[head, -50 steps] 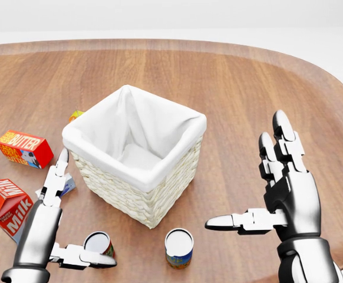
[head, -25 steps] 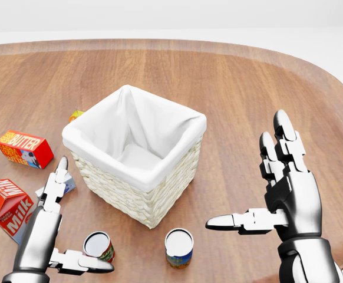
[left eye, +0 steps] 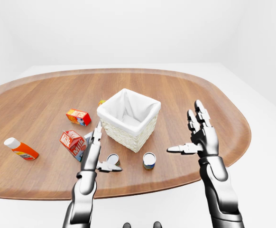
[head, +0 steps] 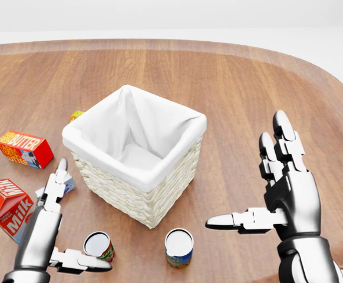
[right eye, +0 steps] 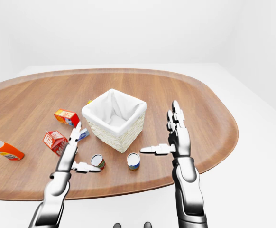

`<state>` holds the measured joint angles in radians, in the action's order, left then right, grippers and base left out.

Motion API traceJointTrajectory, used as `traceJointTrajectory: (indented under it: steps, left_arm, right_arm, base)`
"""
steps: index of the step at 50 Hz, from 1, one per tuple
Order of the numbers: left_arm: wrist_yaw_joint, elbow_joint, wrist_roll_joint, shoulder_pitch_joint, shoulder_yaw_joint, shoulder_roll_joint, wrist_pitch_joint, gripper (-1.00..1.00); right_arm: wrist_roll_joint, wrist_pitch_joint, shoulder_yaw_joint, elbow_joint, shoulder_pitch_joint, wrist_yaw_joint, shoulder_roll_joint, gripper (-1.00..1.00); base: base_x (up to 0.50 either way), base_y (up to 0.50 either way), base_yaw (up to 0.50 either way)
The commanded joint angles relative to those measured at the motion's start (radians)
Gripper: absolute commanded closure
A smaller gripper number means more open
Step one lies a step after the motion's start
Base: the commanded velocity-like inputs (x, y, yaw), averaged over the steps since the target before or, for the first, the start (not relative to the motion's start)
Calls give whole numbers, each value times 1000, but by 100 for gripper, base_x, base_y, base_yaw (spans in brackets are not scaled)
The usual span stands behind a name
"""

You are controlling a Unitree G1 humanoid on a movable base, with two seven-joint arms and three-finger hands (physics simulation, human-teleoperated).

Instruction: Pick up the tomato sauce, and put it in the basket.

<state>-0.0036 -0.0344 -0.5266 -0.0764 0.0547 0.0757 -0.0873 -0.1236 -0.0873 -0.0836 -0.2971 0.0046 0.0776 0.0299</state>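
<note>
I am holding my left hand [head: 56, 233] spread, thumb reaching across the near side of the tomato sauce [head: 99, 245], not gripping it. The can is standing upright near the head view's bottom edge, lid up, long axis vertical, just left of a second can [head: 178, 247]. It looks rigid, smooth and probably weighty, so I am planning to clasp its curved side. My right hand [head: 277, 194] is hovering open. Beyond, the basket [head: 137, 194] is sitting on the table [head: 230, 82].
</note>
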Motion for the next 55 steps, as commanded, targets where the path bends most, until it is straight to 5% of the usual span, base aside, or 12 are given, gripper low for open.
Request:
traceJointTrajectory:
  steps: [1, 55]
  left_arm:
    - [13, 26, -17, 7, -1, 4, 0, -98]
    - [65, 150, -47, 22, -27, 5, 0, -98]
  right_arm:
    - [-1, 0, 0, 2, 1, 0, 0, -100]
    - [0, 0, 1, -13, 7, -2, -1, -100]
  base:
    - [0, 0, 0]
    - [0, 0, 0]
